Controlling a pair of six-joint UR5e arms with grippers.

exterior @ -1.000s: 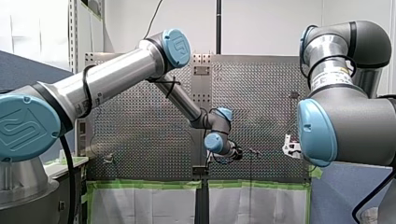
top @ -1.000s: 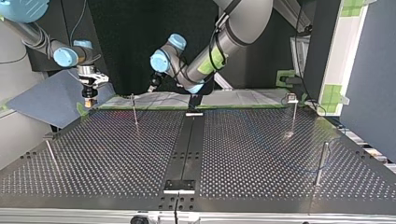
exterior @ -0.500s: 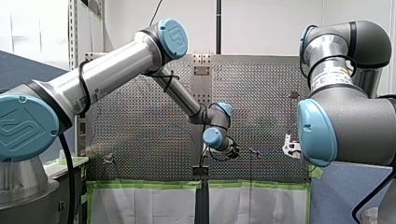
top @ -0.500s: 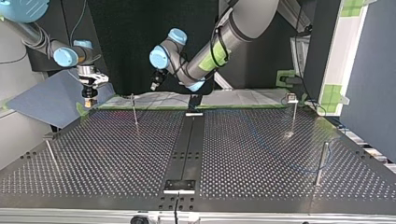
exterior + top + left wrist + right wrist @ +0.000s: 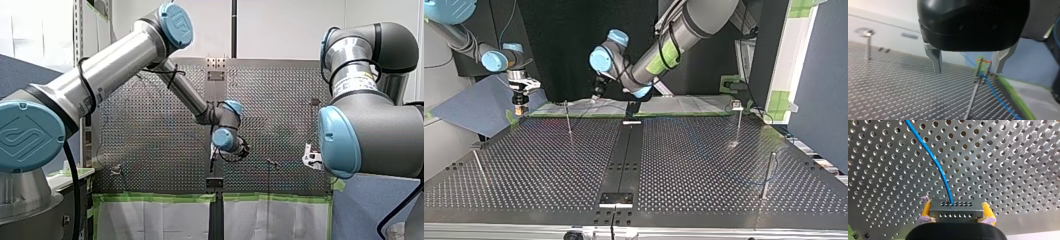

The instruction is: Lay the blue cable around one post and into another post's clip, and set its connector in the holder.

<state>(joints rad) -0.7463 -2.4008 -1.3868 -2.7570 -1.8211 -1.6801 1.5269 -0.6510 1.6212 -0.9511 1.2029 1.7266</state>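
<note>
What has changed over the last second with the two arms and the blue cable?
My left arm's black metal-fingered gripper swung toward the top view's right as its elbow rose; it is open, holding nothing. Unchanged: my right gripper stayed put, clamping the black perforated connector of the thin blue cable.

Indoor work bay with a plain white back wall (image 5: 285, 30).
Front view: a grey-blue partition panel (image 5: 22, 75) stands at the left, and bright green tape strips (image 5: 155, 198) edge white hanging sheets (image 5: 155, 222) low down. Light is even.
</note>
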